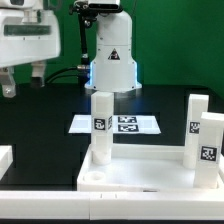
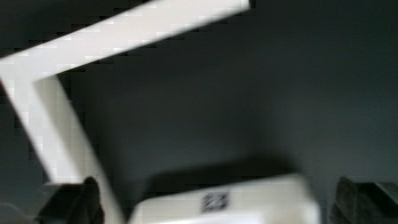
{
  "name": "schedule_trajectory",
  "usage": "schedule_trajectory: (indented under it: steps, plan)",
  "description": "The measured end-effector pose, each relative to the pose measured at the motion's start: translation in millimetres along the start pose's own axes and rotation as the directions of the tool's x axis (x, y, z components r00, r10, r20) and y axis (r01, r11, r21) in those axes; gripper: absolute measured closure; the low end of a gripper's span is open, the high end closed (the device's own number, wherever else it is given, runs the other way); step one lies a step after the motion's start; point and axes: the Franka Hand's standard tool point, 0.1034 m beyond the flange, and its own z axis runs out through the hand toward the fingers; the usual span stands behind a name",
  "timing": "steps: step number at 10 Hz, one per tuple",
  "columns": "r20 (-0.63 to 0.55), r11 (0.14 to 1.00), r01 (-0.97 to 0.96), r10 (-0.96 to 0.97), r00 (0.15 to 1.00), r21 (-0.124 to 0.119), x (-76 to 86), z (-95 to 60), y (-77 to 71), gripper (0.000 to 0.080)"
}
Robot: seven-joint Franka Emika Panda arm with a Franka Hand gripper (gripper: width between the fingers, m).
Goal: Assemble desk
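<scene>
The white desk top lies at the front of the black table. Three white tagged legs stand upright in it: one at its left and two at its right. My gripper hangs high at the exterior view's upper left, open and holding nothing. In the wrist view the gripper has its dark fingers spread wide. The desk top's tagged side edge lies below, in line with the gap between them.
The marker board lies flat behind the desk top, in front of the white robot base. A white L-shaped bar lies on the table beside the desk top. A white piece shows at the exterior view's left edge.
</scene>
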Motion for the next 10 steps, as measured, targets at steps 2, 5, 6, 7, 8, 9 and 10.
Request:
schedule_trajectory:
  steps: [2,5,6,7,8,9,10]
  plan:
    - [0.006,0.987,0.155,-0.155,0.988,0.03,-37.9,11.9,-21.9,0.0151]
    - [0.023,0.98,0.196,-0.197,0.98,0.042,-41.9,11.6,-22.6,0.0151]
    - [0.024,0.979,0.198,-0.199,0.98,0.047,-45.1,13.5,-25.3,0.0151]
    - [0.024,0.972,0.223,-0.225,0.974,0.073,-60.2,25.9,-40.8,0.0151]
    - [0.028,0.976,0.19,-0.194,0.981,0.107,-67.3,39.9,-58.1,0.0151]
    - [0.025,0.974,0.182,-0.187,0.982,0.132,-67.7,50.8,-72.6,0.0151]
    - [0.025,0.974,0.178,-0.183,0.983,0.138,-68.7,52.3,-75.4,0.0151]
